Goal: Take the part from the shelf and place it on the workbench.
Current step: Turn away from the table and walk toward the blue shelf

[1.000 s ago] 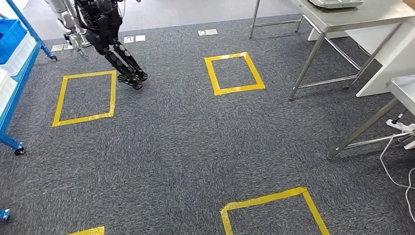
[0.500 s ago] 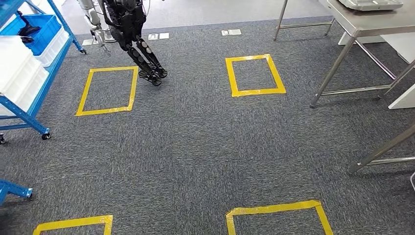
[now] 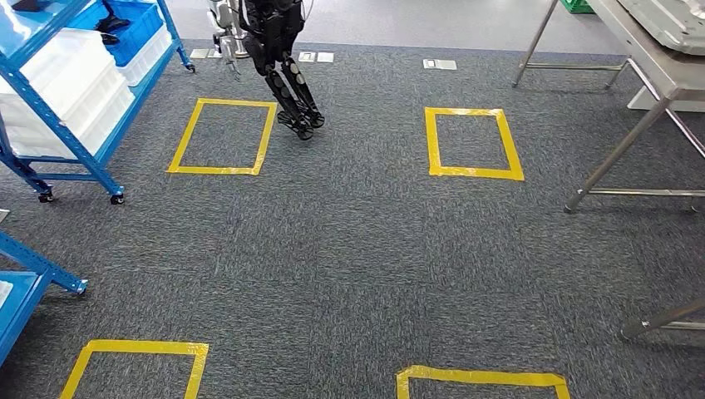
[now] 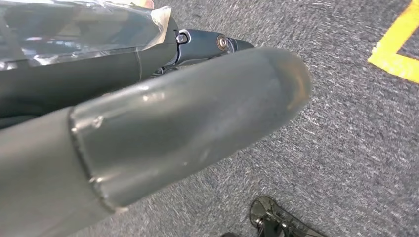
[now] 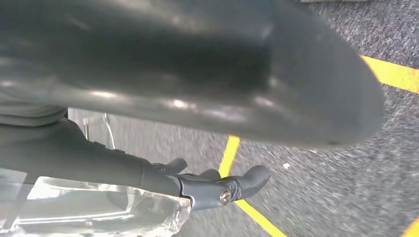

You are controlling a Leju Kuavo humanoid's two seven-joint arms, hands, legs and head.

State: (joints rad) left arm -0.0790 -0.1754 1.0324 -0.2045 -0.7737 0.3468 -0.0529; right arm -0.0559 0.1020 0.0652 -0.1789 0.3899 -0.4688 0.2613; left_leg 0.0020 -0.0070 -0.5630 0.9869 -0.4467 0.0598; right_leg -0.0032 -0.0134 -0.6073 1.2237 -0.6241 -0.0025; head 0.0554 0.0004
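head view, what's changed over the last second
The camera has swung left: the whole scene slid right, bringing the blue shelf with its white bins further into view and pushing the metal workbench toward the edge. Nothing on the floor itself moved. Both hands hold nothing.

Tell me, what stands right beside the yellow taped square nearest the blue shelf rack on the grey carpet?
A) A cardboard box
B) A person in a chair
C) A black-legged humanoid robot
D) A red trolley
C: in the head view, another humanoid robot with black legs stands with its feet at the edge of the yellow taped square next to the blue metal shelf rack.
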